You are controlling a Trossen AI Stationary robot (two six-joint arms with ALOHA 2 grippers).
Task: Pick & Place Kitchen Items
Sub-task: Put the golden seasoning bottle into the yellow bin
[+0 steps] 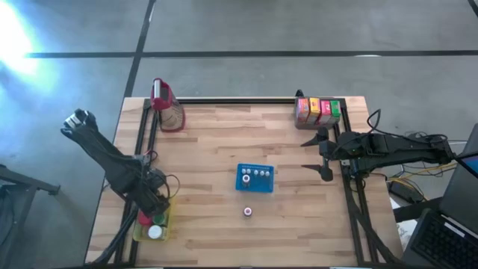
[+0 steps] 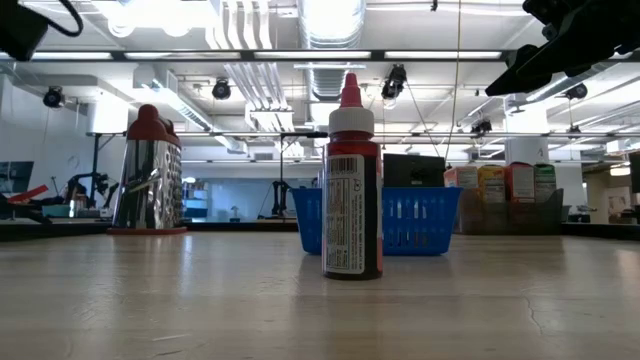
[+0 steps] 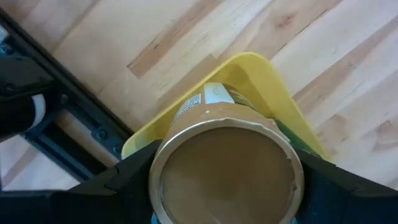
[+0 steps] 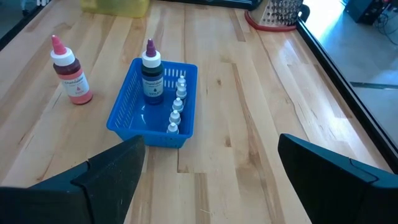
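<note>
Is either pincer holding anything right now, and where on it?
Left pincer clamps a round tin by its sides, over the yellow tray. Right pincer is open and empty.

A basket [image 1: 255, 178] is set near the middle of the counter [image 1: 216, 134], and several small bottles [image 1: 258, 172] are stood in a row inside it. A single bottle [image 1: 248, 212] is stood on the counter just in front of the basket, apart from it. A grater [image 1: 167, 105] is placed upright at the far left corner. A row of cartons [image 1: 318, 110] is lined up in a holder at the far right corner. A tray [image 1: 152, 224] is placed at the near left edge, with round tins [image 1: 154, 232] held in it. The left gripper [image 1: 153, 208] is positioned over this tray, its fingers at either side of a can [image 3: 225, 163]. The right gripper [image 1: 323, 155] is held above the counter's right side, well apart from the basket.
</note>
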